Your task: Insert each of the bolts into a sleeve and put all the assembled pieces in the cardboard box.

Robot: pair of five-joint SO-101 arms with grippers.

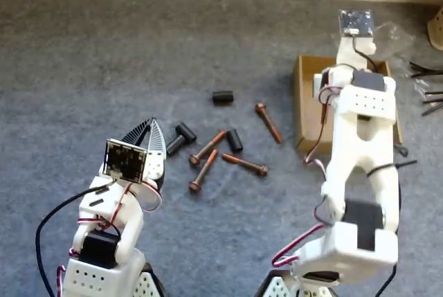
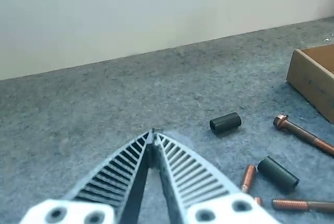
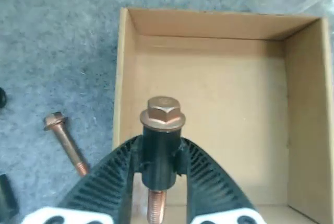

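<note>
Ribbed fingers (image 3: 107, 182) on my right gripper (image 3: 159, 145) clamp a smooth black sleeve (image 3: 158, 164) carrying a copper hex-head bolt (image 3: 163, 113), above the cardboard box (image 3: 209, 25). My left gripper (image 2: 154, 136) sits pinched together over grey carpet (image 2: 78, 109).

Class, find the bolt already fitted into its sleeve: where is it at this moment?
In the right wrist view, the sleeved bolt is clamped in the right end effector, held over the cardboard box, by the wall nearest a loose bolt.

The left arm (image 1: 111, 224) sits folded near its base, the left tool (image 2: 154, 139) pointing forward, closed tip to tip. The right arm (image 1: 361, 138) stretches far forward, the right tool (image 3: 162, 156) pointing down, clamped around a sleeve (image 3: 159, 138).
</note>
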